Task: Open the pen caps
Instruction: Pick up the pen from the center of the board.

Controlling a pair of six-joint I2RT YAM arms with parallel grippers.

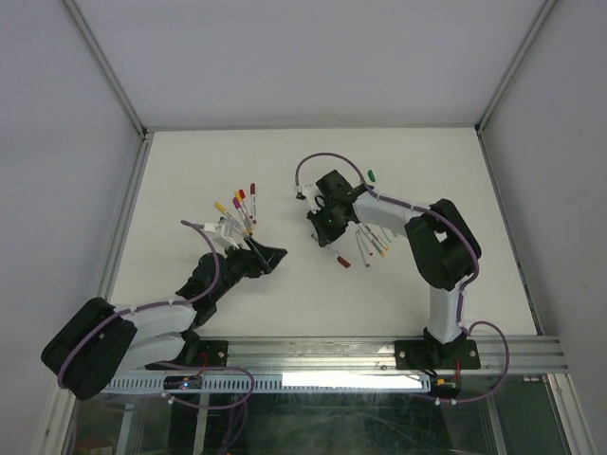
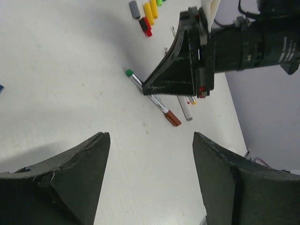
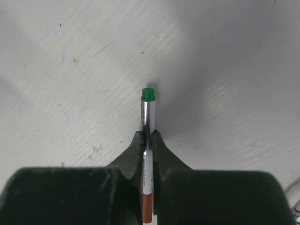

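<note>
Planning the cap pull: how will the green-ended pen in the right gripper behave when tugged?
The pen looks stiff: a straight barrel, so bending seems unlikely. Its glossy round barrel may slip or twist in the narrow pinch of the right gripper. It is slim, so probably light.

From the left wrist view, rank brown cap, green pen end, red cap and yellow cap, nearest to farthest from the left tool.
1. Brown cap, just ahead, slightly right.
2. Green pen end, mid-table, slightly left.
3. Red cap, far, near the top.
4. Yellow cap, just beyond it, at the top edge.
</note>
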